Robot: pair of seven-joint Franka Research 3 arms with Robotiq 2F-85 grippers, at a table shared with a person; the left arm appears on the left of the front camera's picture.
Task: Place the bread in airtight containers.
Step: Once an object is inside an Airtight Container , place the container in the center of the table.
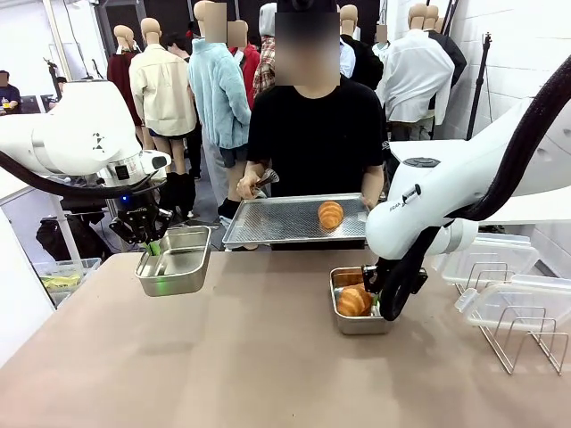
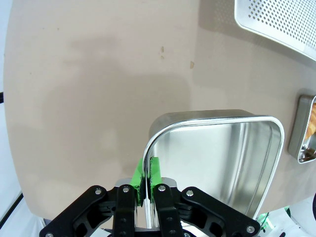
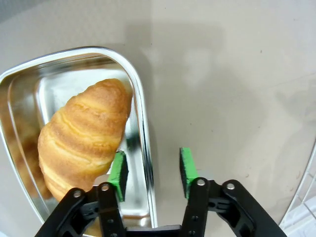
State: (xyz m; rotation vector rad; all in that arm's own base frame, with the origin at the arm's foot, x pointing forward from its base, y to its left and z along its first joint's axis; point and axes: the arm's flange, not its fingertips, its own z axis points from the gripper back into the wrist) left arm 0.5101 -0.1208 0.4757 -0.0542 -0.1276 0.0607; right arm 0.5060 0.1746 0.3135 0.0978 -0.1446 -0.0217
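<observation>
My left gripper (image 1: 153, 247) is shut on the rim of an empty steel airtight container (image 1: 174, 260) and holds it above the table's left side. In the left wrist view the green pads (image 2: 154, 170) pinch that container's (image 2: 217, 153) wall. A second airtight container (image 1: 359, 323) stands on the table at centre right with one golden bread roll (image 1: 354, 301) inside. My right gripper (image 3: 152, 170) is open, its fingers straddling this container's rim (image 3: 143, 123) without touching it, beside the bread (image 3: 84, 138). Another bread roll (image 1: 330, 213) lies on the perforated tray (image 1: 277, 220).
A person at the far side holds the perforated tray with both hands. Clear plastic lids (image 1: 500, 267) and a wire rack (image 1: 526, 334) sit at the table's right edge. A bin (image 1: 62, 276) stands off the table at left.
</observation>
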